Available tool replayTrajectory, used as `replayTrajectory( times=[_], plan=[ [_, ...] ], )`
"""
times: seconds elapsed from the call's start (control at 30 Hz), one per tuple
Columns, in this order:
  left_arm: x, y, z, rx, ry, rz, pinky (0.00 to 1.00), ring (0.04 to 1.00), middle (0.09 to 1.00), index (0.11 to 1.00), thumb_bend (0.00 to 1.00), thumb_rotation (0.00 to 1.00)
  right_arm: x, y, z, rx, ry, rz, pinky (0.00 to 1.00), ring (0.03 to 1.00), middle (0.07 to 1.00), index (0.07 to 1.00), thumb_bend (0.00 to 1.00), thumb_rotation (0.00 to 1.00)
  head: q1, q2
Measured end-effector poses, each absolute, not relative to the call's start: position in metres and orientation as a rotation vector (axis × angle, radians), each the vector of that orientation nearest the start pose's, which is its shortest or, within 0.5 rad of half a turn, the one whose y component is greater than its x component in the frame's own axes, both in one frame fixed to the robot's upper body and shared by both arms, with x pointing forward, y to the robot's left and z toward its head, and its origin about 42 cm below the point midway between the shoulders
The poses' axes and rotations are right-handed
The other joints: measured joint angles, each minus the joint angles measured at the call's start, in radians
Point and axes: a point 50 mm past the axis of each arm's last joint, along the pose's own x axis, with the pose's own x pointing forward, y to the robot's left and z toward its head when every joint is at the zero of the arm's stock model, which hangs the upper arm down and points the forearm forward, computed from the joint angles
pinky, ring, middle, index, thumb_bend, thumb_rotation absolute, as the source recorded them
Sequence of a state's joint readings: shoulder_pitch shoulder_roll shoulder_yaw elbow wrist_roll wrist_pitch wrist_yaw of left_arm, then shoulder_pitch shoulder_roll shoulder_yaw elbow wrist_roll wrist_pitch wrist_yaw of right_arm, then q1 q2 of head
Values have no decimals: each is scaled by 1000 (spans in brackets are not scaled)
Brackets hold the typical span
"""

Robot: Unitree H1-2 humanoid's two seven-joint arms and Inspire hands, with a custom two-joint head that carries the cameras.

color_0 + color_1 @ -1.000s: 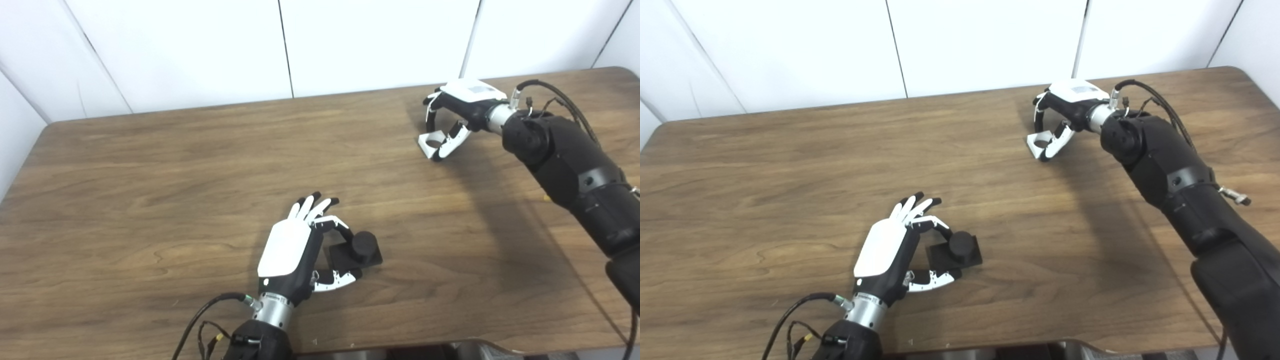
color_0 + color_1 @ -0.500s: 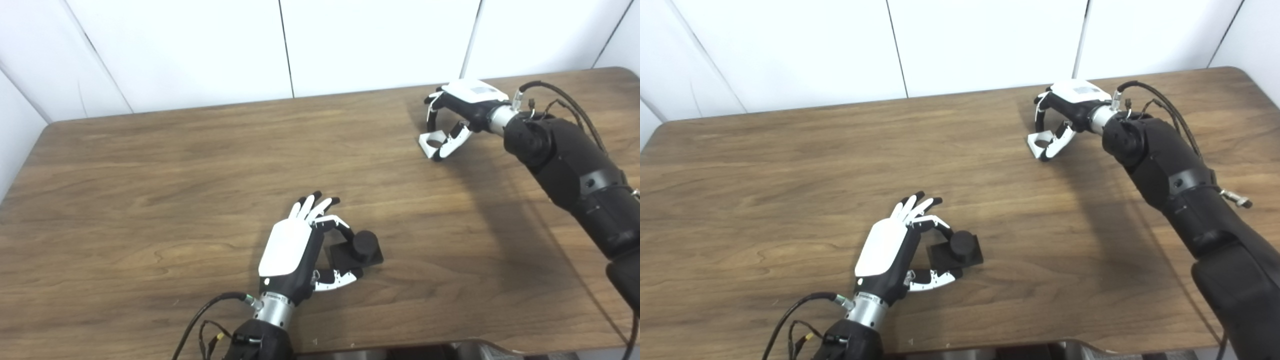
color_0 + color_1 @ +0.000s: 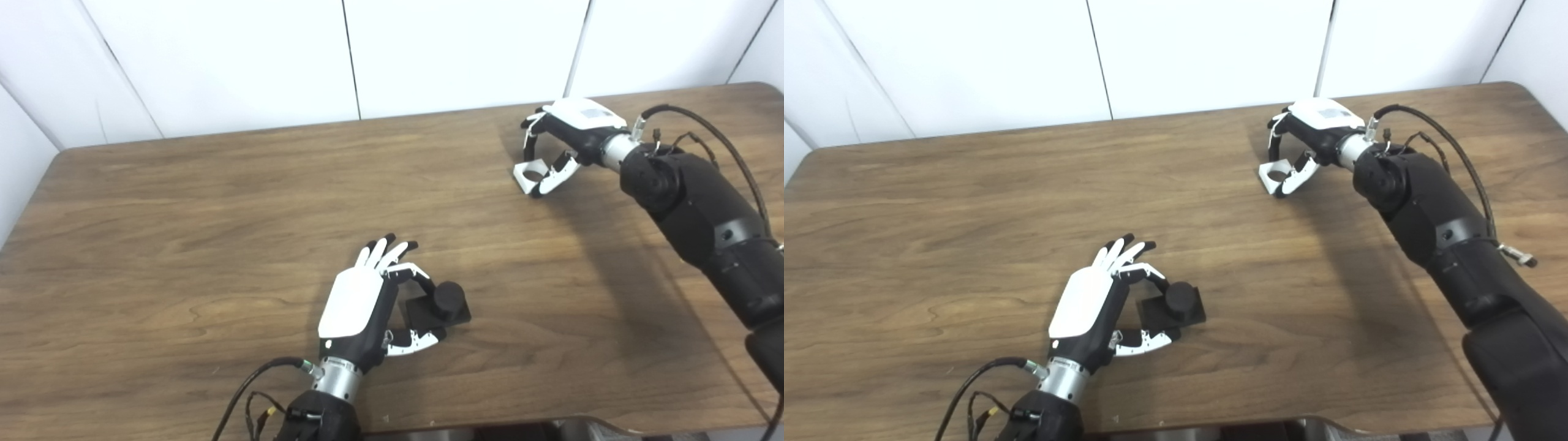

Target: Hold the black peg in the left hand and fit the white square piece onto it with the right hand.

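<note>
Left hand (image 3: 361, 303) loosely cupping black peg (image 3: 440, 304); right hand (image 3: 560, 144) pinching white square piece (image 3: 530, 175)

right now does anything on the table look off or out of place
Nothing stands out. The black peg sits upright on its square base on the table, with the left hand curled around it. The white square piece lies flat near the far right, under the right hand. No damage or spills show.
</note>
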State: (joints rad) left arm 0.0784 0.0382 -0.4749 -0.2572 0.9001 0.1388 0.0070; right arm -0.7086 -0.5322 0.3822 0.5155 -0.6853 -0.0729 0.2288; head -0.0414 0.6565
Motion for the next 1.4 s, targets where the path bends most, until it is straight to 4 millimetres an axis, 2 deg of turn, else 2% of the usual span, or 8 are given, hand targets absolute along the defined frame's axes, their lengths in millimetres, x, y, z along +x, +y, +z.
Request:
replayTrajectory(
  times=[0.43,0.67,0.97,1.2,1.4],
  plan=[
    [231,104,138,861,-235,-280,1000,985,909,494,503,71,468,-285,225,-1387,-157,391,897,980,883,488,526,144,0,-11],
    [231,104,136,860,-237,-276,1000,984,908,495,503,71,452,-267,245,-1381,-280,404,911,990,883,488,526,144,0,-20],
    [231,103,135,859,-240,-271,1000,985,910,495,503,72,418,-253,247,-1382,-378,444,940,1000,892,489,526,145,2,-28],
    [231,103,135,858,-240,-270,1000,987,910,495,503,71,386,-237,276,-1357,-511,458,955,1000,890,489,526,146,2,-28],
    [232,102,133,858,-239,-268,1000,984,908,495,504,70,359,-228,283,-1352,-537,526,950,1000,889,489,526,148,2,-28]
  ],
)
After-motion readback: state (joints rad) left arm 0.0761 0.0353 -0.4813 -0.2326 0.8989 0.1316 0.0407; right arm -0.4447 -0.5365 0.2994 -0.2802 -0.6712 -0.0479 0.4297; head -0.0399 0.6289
